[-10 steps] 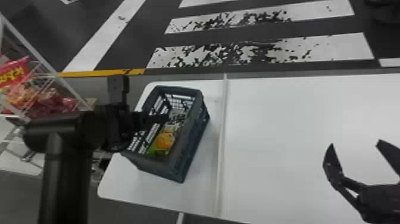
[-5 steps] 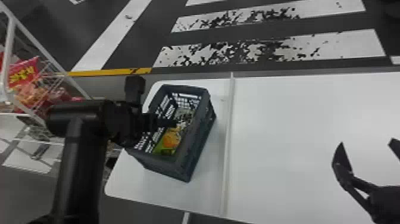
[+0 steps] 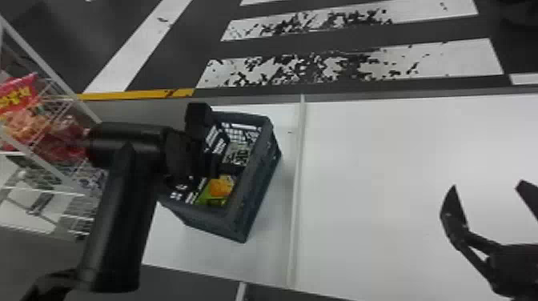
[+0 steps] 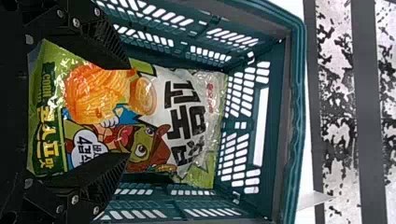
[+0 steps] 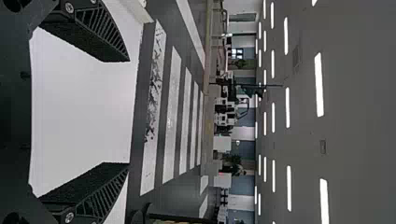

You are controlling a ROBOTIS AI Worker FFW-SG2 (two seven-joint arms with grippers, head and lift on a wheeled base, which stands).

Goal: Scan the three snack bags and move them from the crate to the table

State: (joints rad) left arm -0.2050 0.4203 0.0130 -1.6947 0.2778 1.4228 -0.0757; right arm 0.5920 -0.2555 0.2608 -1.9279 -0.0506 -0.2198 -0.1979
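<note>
My left gripper (image 3: 224,170) is over the dark crate (image 3: 260,176), partly covering the snack bag (image 3: 220,188) inside. In the left wrist view, my left gripper (image 4: 128,112) stands open, its fingers at either side of the green and white snack bag (image 4: 149,121); whether they touch it I cannot tell. The crate wall (image 4: 243,116) rises around the bag. At the right of the head view, my right gripper (image 3: 490,190) is open above the white table (image 3: 380,180). My right gripper (image 5: 128,112) has nothing between its fingers in the right wrist view.
A raised white strip (image 3: 297,192) divides the tabletop just right of the crate. At far left stands a white wire rack (image 3: 52,84) holding red snack packages (image 3: 18,96). A striped floor (image 3: 348,68) lies beyond the table.
The head view has shifted slightly, so the crate and table appear farther left. My left gripper's arm has moved right, farther over the crate. The right gripper remains open.
</note>
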